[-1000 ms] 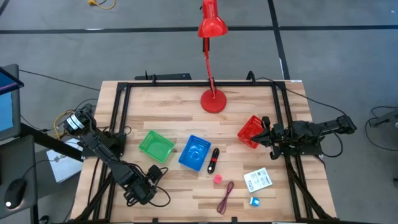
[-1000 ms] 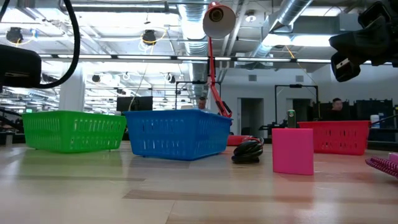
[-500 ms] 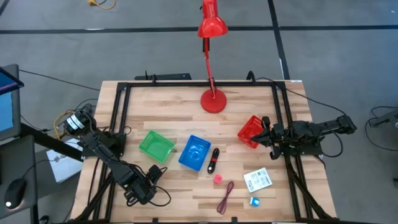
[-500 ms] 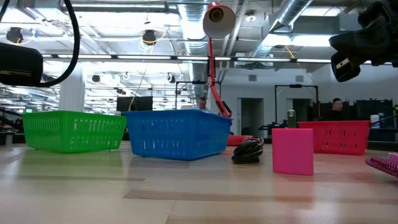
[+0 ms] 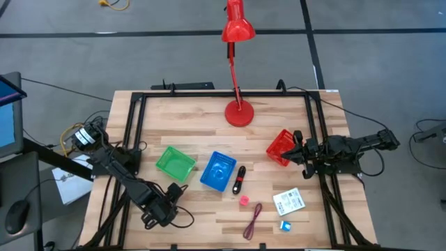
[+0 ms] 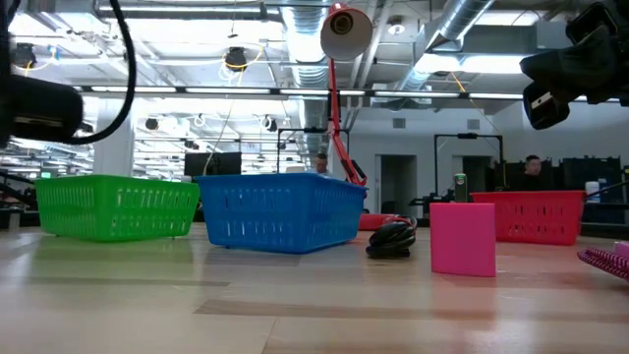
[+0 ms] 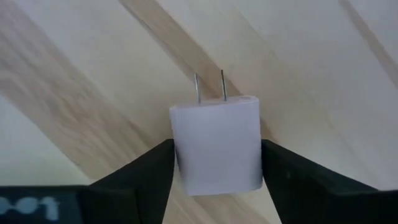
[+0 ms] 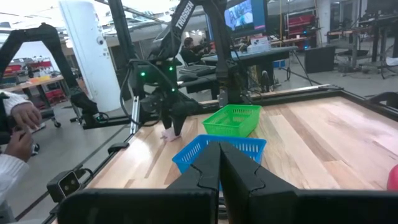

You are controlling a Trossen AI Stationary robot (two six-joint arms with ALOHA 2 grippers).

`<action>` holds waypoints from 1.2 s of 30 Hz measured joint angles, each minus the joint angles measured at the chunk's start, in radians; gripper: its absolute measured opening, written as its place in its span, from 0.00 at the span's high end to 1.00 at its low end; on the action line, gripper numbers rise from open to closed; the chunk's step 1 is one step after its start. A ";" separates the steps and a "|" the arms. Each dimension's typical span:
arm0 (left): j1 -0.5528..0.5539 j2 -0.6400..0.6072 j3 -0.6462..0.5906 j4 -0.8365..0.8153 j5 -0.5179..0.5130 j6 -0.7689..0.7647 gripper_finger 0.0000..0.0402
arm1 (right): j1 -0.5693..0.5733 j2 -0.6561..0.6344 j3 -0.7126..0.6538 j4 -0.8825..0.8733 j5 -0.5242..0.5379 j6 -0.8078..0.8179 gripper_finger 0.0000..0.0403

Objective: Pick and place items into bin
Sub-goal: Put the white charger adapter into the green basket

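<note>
Three bins [image 5: 217, 171]; left claw [image 7: 217, 163] pinching one white charger [image 7: 216, 143]; right claw [image 8: 219, 168] pressed together.

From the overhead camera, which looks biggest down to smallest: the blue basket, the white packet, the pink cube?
1. blue basket
2. white packet
3. pink cube
All three sit on the table, so nearness hardly skews this.

Left arm reaches low over the worktop's near-left corner, left pincer [image 7: 217, 165] clamped on a white plug [image 7: 216, 144], fingers [image 7: 140, 174] on both sides. Right arm parked at right edge, right pincer [image 8: 219, 163] fully closed, holding nothing.
</note>
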 joint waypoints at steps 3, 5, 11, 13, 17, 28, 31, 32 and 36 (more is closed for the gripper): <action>0.017 0.000 -0.002 0.004 -0.017 0.043 0.44 | 0.000 0.000 0.000 0.000 0.000 0.000 1.00; 0.030 0.000 -0.014 0.027 -0.002 0.052 0.44 | 0.000 0.000 0.000 0.000 0.000 0.000 1.00; 0.048 -0.004 -0.082 0.178 0.013 -0.068 0.43 | 0.000 0.000 0.000 0.000 0.000 0.000 1.00; 0.048 -0.005 -0.088 0.188 0.009 -0.073 0.43 | 0.000 0.000 0.000 0.000 0.000 0.000 1.00; 0.048 -0.005 -0.088 0.189 0.008 -0.064 0.45 | 0.000 0.000 0.000 0.000 0.000 0.000 1.00; 0.047 -0.002 -0.088 0.202 -0.041 -0.093 0.54 | 0.000 0.000 0.000 0.000 0.000 0.000 1.00; 0.047 0.003 -0.069 0.188 -0.063 -0.145 0.53 | 0.000 0.000 0.000 0.000 0.000 0.000 1.00; 0.048 0.005 -0.059 0.185 -0.082 -0.161 0.53 | 0.000 0.000 0.000 0.000 0.000 0.000 1.00; 0.051 0.005 0.023 0.111 -0.160 -0.192 0.54 | 0.000 0.000 0.000 0.000 0.000 0.000 1.00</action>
